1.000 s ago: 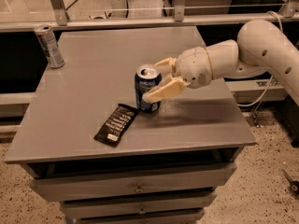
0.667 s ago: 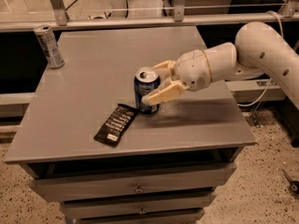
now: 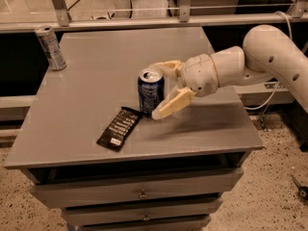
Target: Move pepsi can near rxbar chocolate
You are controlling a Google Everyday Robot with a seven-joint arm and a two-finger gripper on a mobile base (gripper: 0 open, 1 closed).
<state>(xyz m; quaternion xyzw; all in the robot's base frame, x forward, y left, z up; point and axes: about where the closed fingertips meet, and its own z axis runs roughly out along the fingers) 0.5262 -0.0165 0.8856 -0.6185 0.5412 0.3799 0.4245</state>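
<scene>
The pepsi can (image 3: 150, 91), dark blue with a silver top, stands upright near the middle of the grey table (image 3: 96, 66). The rxbar chocolate (image 3: 119, 128), a flat black wrapper with white lettering, lies just to the can's front left, with its near corner almost touching the can's base. My gripper (image 3: 154, 91) reaches in from the right with its fingers spread on either side of the can. One finger (image 3: 166, 66) is behind the can and the other finger (image 3: 173, 105) is in front, clear of the can's side.
A slim silver-grey can (image 3: 50, 47) stands at the table's far left corner. The table sits on a drawer cabinet (image 3: 139, 194). A rail (image 3: 144, 22) runs behind the table. My white arm (image 3: 269, 52) crosses over the table's right edge.
The front finger has swung down and away from the can, so the fingers have spread wider. The can and the bar have not moved.
</scene>
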